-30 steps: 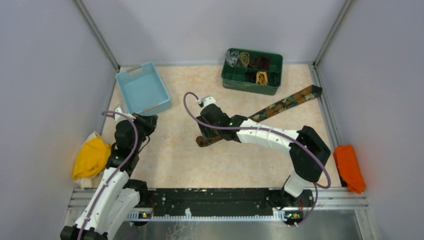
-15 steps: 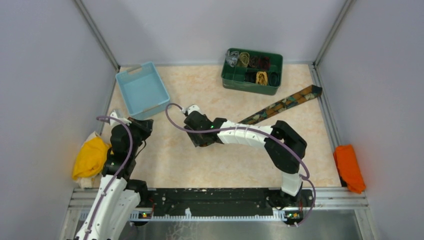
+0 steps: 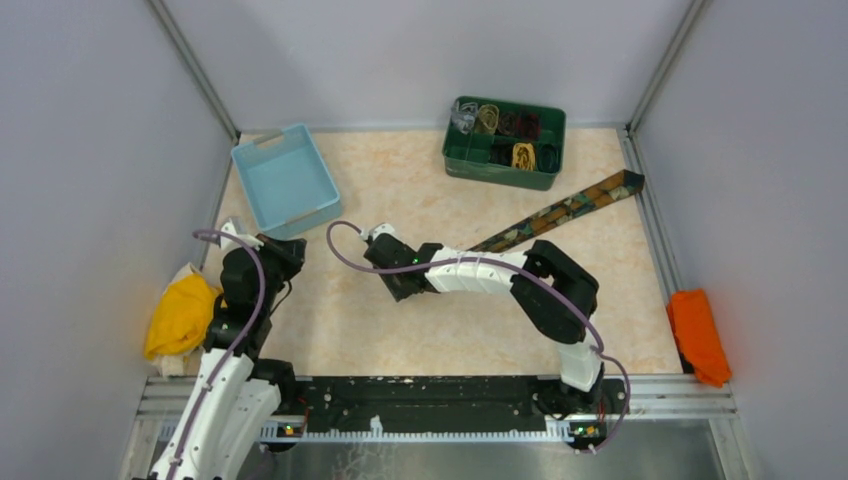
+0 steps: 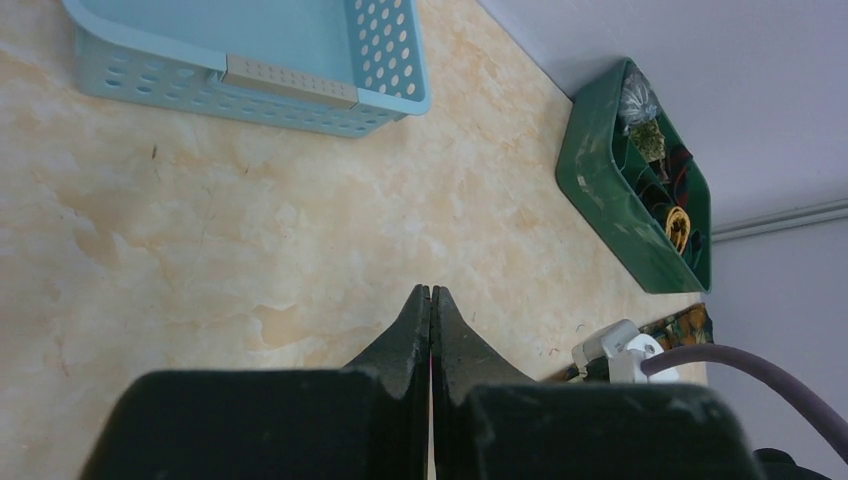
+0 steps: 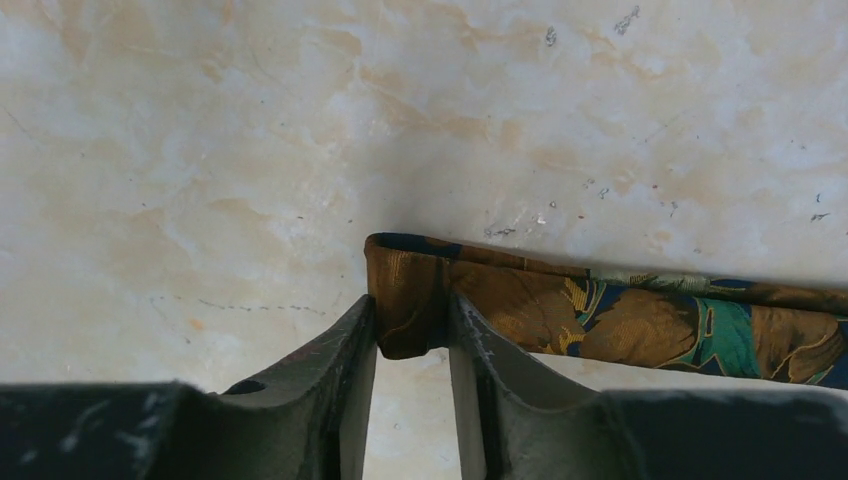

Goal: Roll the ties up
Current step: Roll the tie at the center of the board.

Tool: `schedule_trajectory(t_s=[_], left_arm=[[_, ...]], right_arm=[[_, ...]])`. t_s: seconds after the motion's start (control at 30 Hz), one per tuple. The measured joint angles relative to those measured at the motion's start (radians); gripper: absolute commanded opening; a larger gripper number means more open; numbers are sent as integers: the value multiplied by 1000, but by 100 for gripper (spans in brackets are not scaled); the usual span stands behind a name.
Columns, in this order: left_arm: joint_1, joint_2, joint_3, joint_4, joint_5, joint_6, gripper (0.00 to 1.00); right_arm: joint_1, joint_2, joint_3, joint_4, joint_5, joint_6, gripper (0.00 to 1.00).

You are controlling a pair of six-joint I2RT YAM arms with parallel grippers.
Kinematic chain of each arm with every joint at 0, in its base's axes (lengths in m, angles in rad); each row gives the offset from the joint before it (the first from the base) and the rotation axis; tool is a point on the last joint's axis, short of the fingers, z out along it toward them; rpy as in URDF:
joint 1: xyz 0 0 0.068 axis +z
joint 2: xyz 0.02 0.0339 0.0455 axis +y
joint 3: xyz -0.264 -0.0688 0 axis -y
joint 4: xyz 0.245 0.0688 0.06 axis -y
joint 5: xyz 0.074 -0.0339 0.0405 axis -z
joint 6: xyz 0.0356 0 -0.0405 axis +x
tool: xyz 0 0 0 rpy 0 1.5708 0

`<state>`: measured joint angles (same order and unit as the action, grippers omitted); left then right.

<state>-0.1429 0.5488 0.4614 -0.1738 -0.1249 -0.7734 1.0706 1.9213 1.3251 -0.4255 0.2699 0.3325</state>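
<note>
A dark brown tie with a gold-orange and teal pattern lies diagonally from the far right corner toward the table's middle. My right gripper is at its narrow end. In the right wrist view the tie's end lies between the two fingers of this gripper. My left gripper is shut and empty, near the left side below the blue basket; in the left wrist view its fingertips touch. Several rolled ties sit in the green box.
An empty light blue basket stands at the back left and also shows in the left wrist view. The green box is at the back. A yellow cloth lies at the left edge, an orange cloth at the right edge.
My right arm has come down to the tie's narrow end, and its gripper is closing. My left arm has shifted slightly left.
</note>
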Motion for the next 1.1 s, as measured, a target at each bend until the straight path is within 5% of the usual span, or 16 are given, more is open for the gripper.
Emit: schedule_trajectory(t_s=[0.53,0.87,1.1], left_arm=[[2,110,-49,141,158,50,0],[-2,264,-65,345,399,106,0],[-163,337,-64,434,417,158,0]], right_arm=[[-19,-62,-89,164,-197,32,17],[-227,-144,-352,487,-513,137,14],[-322,-145,-443,618,-641,195,13]])
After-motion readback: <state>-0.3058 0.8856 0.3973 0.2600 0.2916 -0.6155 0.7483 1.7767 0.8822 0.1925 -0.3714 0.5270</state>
